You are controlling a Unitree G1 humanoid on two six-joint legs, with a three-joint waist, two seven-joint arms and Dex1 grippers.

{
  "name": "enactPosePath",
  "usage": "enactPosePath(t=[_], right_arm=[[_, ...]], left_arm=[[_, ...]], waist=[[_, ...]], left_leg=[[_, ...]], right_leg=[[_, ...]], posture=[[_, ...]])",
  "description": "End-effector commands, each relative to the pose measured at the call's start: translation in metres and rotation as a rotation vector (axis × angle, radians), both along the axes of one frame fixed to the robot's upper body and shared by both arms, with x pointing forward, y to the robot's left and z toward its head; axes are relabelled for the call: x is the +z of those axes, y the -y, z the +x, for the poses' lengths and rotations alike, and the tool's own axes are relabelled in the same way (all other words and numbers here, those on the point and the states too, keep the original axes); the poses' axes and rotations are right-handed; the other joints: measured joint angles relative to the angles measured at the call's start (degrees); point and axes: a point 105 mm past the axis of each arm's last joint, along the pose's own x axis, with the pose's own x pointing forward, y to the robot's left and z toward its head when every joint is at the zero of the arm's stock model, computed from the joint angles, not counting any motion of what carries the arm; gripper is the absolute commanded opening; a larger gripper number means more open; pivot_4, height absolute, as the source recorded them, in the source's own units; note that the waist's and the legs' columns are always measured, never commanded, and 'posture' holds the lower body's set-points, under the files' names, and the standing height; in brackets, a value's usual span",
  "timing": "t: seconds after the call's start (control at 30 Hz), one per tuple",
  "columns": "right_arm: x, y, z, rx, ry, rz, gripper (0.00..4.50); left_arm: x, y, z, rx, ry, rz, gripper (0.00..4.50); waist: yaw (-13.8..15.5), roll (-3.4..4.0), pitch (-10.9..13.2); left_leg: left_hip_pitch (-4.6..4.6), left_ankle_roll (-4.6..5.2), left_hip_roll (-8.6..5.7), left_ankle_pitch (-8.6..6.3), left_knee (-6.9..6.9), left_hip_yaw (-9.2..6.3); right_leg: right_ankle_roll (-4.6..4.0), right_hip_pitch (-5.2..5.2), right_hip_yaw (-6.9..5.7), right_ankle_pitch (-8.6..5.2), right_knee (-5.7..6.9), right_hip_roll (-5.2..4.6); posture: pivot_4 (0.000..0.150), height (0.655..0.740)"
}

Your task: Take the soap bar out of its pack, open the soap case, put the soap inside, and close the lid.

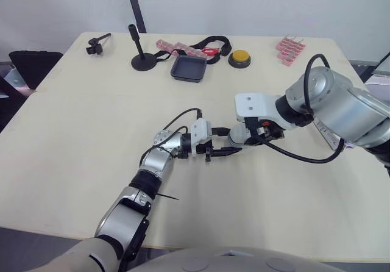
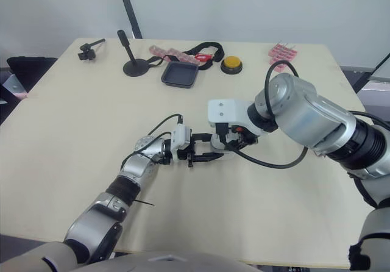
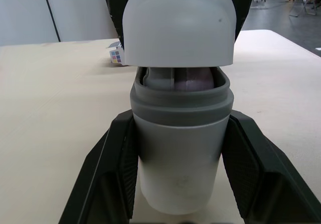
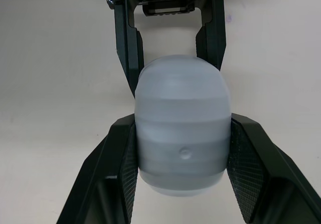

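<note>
Barely ajar grey soap case (image 3: pixel 178 148), mauve soap (image 3: pixel 193 80) within

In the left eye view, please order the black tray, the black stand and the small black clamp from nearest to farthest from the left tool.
From the left tool, shut on the soap case:
1. Black tray, far side, near the middle.
2. Black stand, left of the tray.
3. Small black clamp, at the far left corner.

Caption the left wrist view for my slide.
Left gripper clamps the grey plastic soap case, rounded pale lid ajar over purple soap bar.
</note>
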Motion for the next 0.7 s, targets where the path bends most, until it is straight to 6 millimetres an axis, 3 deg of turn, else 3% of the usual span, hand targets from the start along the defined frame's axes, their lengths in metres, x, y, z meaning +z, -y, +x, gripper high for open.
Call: enactPosePath(t=[0.03,0.7], right_arm=[[0.0040,-0.0034,0.0001,0.014,0.023,0.004,1.97],[-0.0056,-0.0031,0.0013,0.009,0.025,-0.029,1.97]], left_arm=[[-0.0004,0.0013,0.0001,-0.002,0.007,0.010,1.86],[0.0003,0.0017,0.0023,0.002,0.006,0.011,1.86]], waist=[[-0.03,0.00,0.00],[-0.17,-0.04,-0.03]], left_leg=[[0.00,0.00,0.00,0.00,0.00,0.00],[0.12,-0.02,0.01,0.01,0.00,0.00]], right_leg=[[0.00,0.00,0.00,0.00,0.00,0.00],[0.00,0.05,0.02,0.00,0.08,0.00]], posture=[[0.150,0.7400],[0.150,0.7400]])
